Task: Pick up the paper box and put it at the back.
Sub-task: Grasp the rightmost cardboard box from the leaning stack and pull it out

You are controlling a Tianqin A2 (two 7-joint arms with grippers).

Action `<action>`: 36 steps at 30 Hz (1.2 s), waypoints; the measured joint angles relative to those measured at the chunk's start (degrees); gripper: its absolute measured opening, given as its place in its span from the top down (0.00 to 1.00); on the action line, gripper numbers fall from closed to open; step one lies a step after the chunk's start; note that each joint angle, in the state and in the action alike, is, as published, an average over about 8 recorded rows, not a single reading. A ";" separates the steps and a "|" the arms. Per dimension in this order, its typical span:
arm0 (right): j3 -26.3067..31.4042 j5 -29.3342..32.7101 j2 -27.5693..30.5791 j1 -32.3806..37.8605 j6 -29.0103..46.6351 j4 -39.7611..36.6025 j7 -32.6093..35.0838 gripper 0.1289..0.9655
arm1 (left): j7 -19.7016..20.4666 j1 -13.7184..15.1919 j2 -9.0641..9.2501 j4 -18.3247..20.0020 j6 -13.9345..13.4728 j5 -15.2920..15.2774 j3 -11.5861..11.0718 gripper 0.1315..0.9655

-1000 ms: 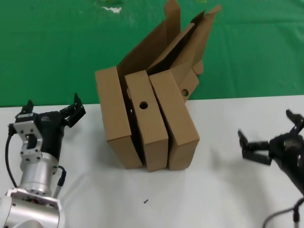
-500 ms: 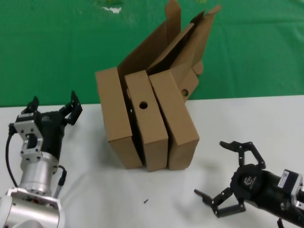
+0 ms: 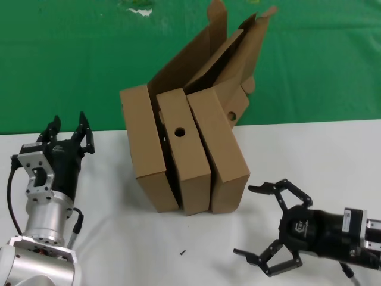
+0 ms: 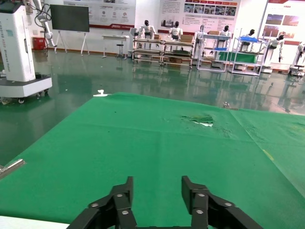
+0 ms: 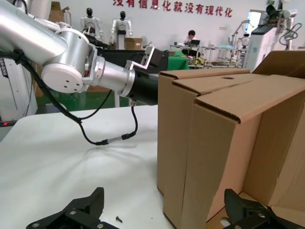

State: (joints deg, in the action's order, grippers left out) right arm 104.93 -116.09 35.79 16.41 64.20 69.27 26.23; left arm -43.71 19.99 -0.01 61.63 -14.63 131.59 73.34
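Three brown cardboard boxes stand side by side where the white table meets the green cloth. The paper box (image 3: 221, 152) is the rightmost one, with a plain narrow face, a small round hole in its side wall and its lid up. My right gripper (image 3: 271, 229) hovers low over the table to the front right of it, open wide and apart from it; in the right wrist view its jaws frame the paper box's (image 5: 217, 157) near corner. My left gripper (image 3: 68, 132) stands open to the left of the boxes, holding nothing. The back (image 4: 157, 143) is the green cloth.
The middle box (image 3: 183, 155) has a round hole in its narrow face; the left box (image 3: 143, 134) is plain. A small dark screw (image 3: 183, 252) lies on the white table (image 3: 309, 149) in front of the boxes. A white-yellow smudge (image 3: 138, 8) marks the far cloth.
My right gripper swung from the right edge down and in toward the front right of the boxes, turning to face them. My left gripper closed partway, staying in place.
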 joint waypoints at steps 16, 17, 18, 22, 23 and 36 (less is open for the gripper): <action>-0.27 1.31 -3.72 6.48 4.42 -8.98 1.57 0.37 | 0.02 0.00 0.00 0.00 0.00 -0.02 0.00 0.86; -0.30 1.38 -3.94 6.71 4.54 -9.32 1.60 0.37 | 0.02 0.00 0.00 0.00 0.00 -0.02 0.00 0.88; -0.32 1.47 -4.15 6.94 4.65 -9.66 1.64 0.37 | 0.02 0.00 0.00 0.00 0.00 -0.02 0.00 0.89; -0.28 1.98 -4.90 7.76 4.98 -11.01 1.85 0.46 | 0.02 0.00 0.00 0.00 0.00 -0.02 0.00 0.94; -0.27 2.13 -5.06 7.94 5.04 -11.33 1.92 0.50 | 0.02 0.00 0.00 0.00 0.00 -0.02 0.00 0.95; -0.51 3.34 -6.64 9.36 5.03 -13.46 2.00 0.83 | 0.02 0.00 0.00 0.00 0.00 -0.02 0.00 0.99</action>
State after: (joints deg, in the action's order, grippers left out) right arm 104.42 -112.74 29.15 25.77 69.24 55.81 28.22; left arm -43.69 19.99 -0.01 61.63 -14.63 131.57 73.33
